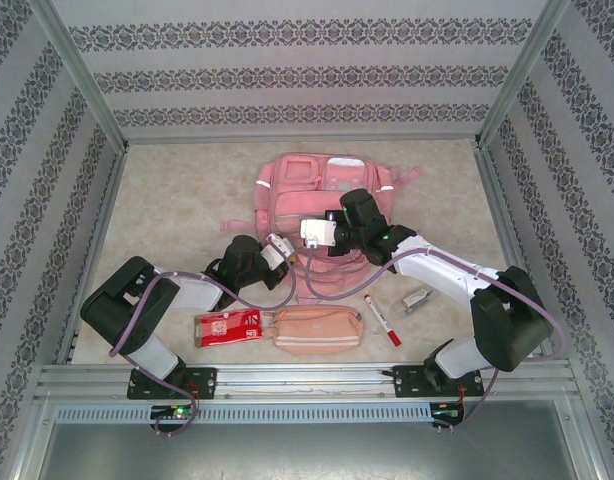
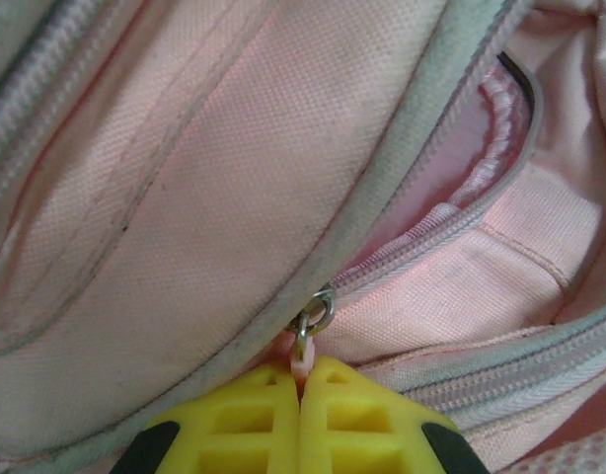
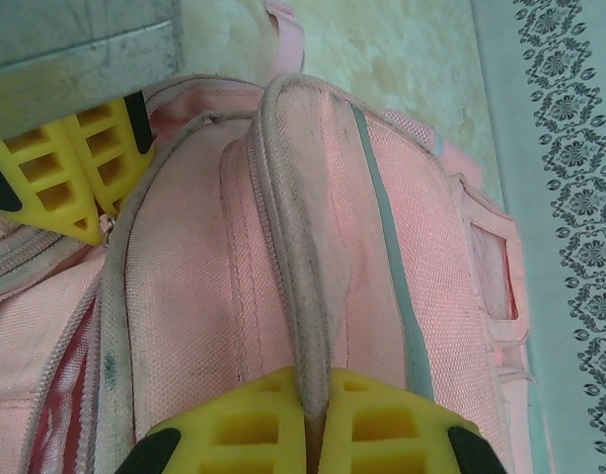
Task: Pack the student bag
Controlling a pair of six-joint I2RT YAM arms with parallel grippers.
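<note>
- The left gripper (image 2: 301, 377) is clenching its yellow fingers on the small pink zipper pull (image 2: 301, 361), which is hanging from a metal ring (image 2: 319, 314) on the backpack (image 1: 297, 185).
- Just past that ring, the zipper is standing partly open, showing pink lining (image 2: 481, 148) inside the gap.
- The right gripper (image 3: 313, 395) is pinching a raised, grey-edged fold (image 3: 298, 247) of the backpack's fabric, with its fingers pressed tight against both sides.
- From the right wrist view, the left gripper's yellow tips are showing at the upper left, touching the backpack's seam.
- The backpack is lying flat in the middle of the table (image 1: 177, 200), pockets facing up, with both arms reaching over its near end.
- A pencil pouch (image 1: 317, 330) is lying nearer the arm bases, with a red packet (image 1: 227, 326) just beside it on the left.
- A red marker (image 1: 383, 320) is resting to the right of the pouch, apart from it.
- A small silver object (image 1: 417, 298) is sitting near the marker, too small to identify.
</note>
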